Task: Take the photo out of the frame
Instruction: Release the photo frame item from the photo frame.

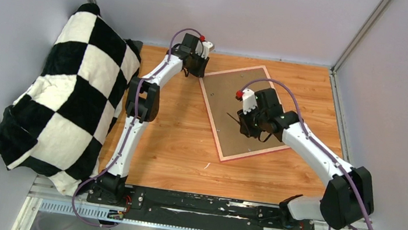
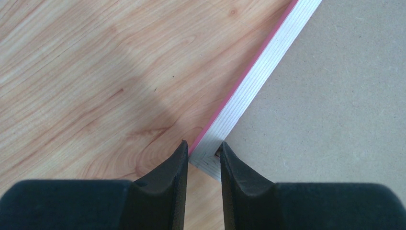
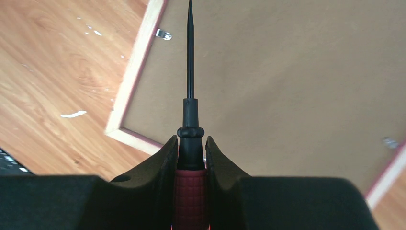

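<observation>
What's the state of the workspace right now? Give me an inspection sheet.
Surface: wooden table, white flecks on it.
Job's things: frame lies face down with the brown backing board in it; photo not seen.
Clutter: checkered cushion at the table's left edge.
Pincers: left pincer narrowly parted astride a frame corner, grip unclear; right pincer shut on a red-handled pointed tool over the board.
Cables: purple cables looped along both arms.
Surroundings: pale walls on three sides.

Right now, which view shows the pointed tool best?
Right wrist: the pointed tool lies full length, red handle clamped in the jaws, black shaft over the backing board. Top external shows only a thin dark line. Left wrist shows none.
</observation>
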`<state>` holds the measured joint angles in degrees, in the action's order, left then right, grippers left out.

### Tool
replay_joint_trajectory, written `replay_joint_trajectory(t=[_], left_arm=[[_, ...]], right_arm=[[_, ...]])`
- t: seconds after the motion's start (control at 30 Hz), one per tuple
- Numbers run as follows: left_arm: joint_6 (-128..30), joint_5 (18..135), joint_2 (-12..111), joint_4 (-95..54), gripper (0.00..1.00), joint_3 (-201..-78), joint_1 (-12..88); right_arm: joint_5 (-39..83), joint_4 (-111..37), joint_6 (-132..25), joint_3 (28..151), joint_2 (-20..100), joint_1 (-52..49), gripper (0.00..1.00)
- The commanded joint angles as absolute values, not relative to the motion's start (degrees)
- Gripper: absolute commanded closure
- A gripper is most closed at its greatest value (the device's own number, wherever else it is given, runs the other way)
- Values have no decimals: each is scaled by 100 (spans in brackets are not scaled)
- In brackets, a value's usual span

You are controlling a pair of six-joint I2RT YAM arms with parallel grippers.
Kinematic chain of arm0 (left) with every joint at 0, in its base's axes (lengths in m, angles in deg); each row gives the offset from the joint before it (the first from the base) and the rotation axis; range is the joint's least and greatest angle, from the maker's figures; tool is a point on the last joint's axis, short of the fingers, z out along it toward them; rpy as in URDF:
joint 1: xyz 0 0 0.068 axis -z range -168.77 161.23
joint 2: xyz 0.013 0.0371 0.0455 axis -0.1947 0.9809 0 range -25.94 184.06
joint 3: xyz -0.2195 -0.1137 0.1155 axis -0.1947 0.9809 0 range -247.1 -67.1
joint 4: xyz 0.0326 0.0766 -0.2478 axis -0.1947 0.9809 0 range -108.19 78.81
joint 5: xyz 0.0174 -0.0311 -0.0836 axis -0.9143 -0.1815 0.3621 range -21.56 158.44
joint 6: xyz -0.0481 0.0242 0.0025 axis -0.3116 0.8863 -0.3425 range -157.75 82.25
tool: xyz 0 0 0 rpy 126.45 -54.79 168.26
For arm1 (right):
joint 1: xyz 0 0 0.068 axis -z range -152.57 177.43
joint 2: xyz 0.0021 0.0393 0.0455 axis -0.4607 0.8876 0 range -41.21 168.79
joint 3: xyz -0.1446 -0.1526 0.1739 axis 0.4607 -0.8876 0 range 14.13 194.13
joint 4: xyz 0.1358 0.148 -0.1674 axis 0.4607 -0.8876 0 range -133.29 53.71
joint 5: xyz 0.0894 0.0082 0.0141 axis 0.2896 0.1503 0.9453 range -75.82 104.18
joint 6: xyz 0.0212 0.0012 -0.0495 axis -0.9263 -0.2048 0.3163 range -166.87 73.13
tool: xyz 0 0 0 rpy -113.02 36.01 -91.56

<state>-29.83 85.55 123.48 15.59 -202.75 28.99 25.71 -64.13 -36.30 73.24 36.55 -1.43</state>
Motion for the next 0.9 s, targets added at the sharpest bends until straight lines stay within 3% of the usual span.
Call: replay_joint_trajectory(t=[0.0, 0.53, 0.87], left_arm=[[-3037, 8549, 12655, 2404, 100, -20090, 3021], [-3037, 8553, 12655, 2409, 100, -20095, 3021], [-3037, 8545, 12655, 2409, 100, -20095, 3021]], right_arm=[[3227, -5818, -4727, 6816, 3385, -78, 100], [3575, -5941, -4958, 6875, 4644, -82, 100], [3587, -6349, -5008, 7002, 4592, -83, 100]])
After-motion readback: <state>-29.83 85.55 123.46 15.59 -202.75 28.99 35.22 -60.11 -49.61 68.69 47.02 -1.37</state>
